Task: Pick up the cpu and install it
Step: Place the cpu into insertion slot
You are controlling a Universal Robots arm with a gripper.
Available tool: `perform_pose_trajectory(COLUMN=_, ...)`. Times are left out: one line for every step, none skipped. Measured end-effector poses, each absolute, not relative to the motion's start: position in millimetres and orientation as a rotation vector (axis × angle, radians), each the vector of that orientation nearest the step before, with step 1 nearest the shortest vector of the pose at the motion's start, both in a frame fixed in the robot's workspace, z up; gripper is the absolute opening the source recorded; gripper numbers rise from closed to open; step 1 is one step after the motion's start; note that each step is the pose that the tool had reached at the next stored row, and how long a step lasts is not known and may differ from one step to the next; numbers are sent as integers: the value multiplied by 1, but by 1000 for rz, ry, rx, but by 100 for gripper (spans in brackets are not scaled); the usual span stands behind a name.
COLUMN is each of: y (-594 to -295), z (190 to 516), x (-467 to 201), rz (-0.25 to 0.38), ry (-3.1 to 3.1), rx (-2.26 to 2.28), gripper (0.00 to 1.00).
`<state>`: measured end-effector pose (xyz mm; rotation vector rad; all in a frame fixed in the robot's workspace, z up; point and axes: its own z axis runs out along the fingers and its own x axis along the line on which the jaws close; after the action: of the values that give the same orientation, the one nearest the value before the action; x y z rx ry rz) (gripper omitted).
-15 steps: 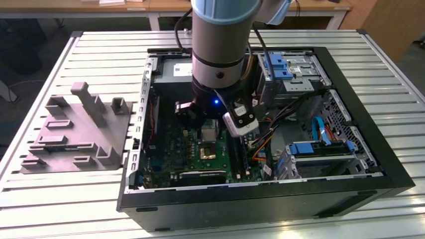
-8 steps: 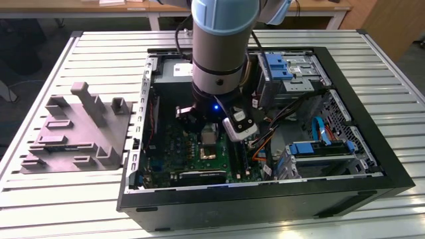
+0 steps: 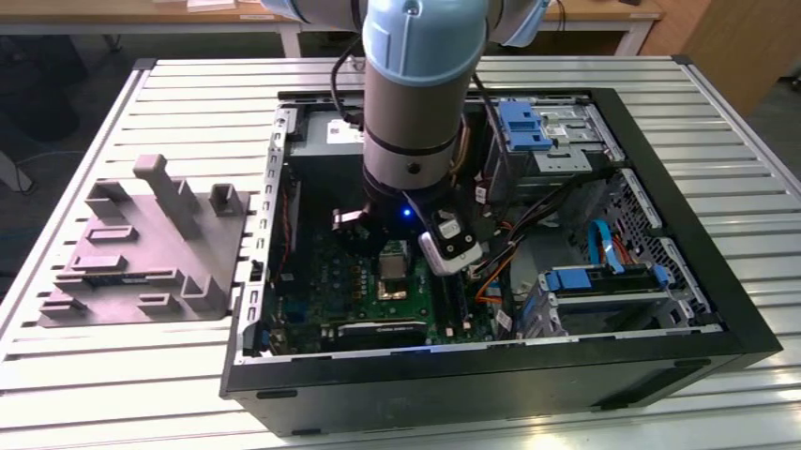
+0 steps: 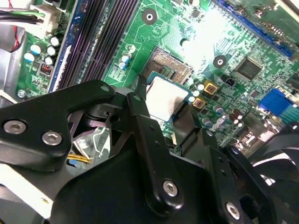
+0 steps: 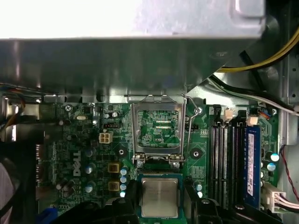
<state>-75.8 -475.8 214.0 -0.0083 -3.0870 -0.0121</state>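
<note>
Black fingers (image 4: 142,112) clamp the silver-topped cpu (image 4: 166,98) by two opposite edges, holding it between them over the green motherboard (image 5: 84,158), just beside the raised socket frame (image 5: 159,128).

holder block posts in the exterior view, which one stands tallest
The central slab-like post on the grey holder block; it rises well above the short stubs on either side of it.

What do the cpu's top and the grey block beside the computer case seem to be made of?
The cpu: its top looks like metal, silver-grey with a dull, even sheen under the light. The grey block: probably moulded or printed plastic, since it is matte, one uniform colour and shows no glints.
</note>
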Motion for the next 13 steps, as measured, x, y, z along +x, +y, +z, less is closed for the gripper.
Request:
perform_pose_trajectory(y=-476, z=214, x=-76, rz=-12, ry=-3087, rx=-8, gripper=47)
perform_pose_trajectory(y=-476, z=213, x=-76, rz=-12, ry=-3087, rx=-8, gripper=47)
perform_pose_trajectory(y=-476, z=213, x=-76, rz=-12, ry=-3087, rx=-8, gripper=47)
perform_pose_trajectory(y=-476, z=213, x=-76, rz=-12, ry=-3087, rx=-8, gripper=47)
perform_pose_trajectory(y=-476, z=213, x=-76, rz=-12, ry=-3087, rx=-8, gripper=47)
perform_pose_trajectory(y=-476, z=213, x=-76, rz=-12, ry=-3087, rx=-8, gripper=47)
perform_pose_trajectory(y=-476, z=213, x=-76, rz=-12, ry=-3087, rx=-8, gripper=47)
perform_pose_trajectory(y=-476, z=213, x=-76, rz=-12, ry=-3087, rx=-8, gripper=47)
perform_pose_trajectory(y=-476, z=213, x=-76, rz=-12, ry=-3087, rx=-8, gripper=47)
perform_pose_trajectory(y=-476, z=213, x=-76, rz=-13, ry=-3087, rx=-8, gripper=47)
perform_pose_trajectory(y=-476, z=212, x=-76, rz=-12, ry=-3087, rx=-8, gripper=47)
perform_pose_trajectory(y=-477, z=212, x=-76, rz=-12, ry=-3087, rx=-8, gripper=47)
perform_pose_trajectory(y=-477, z=212, x=-76, rz=-12, ry=-3087, rx=-8, gripper=47)
